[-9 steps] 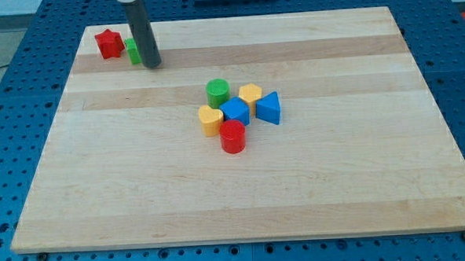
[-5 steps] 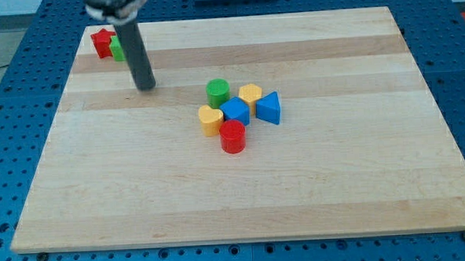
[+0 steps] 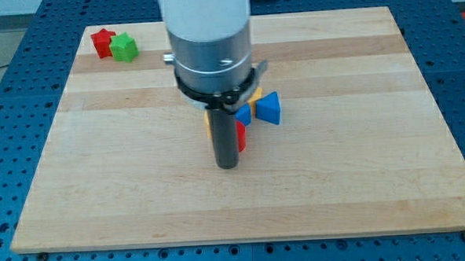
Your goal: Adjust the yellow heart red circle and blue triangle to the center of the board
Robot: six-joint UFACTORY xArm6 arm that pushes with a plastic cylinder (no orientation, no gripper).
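Note:
My arm now covers the cluster at the board's middle. My tip (image 3: pixel 228 165) rests on the board just below and left of the red circle (image 3: pixel 240 136), of which only a sliver shows beside the rod. The blue triangle (image 3: pixel 268 108) stands clear at the cluster's right. A thin edge of the yellow heart (image 3: pixel 206 122) shows left of the rod. Slivers of a blue block (image 3: pixel 243 114) and a yellow block (image 3: pixel 256 93) show behind the arm. The green cylinder is hidden.
A red star (image 3: pixel 103 42) and a green block (image 3: pixel 123 48) sit side by side at the board's top left corner. The wooden board (image 3: pixel 360 172) lies on a blue perforated table.
My arm has swept from the board's top left down to the middle, now standing over the cluster. The green block by the red star is uncovered.

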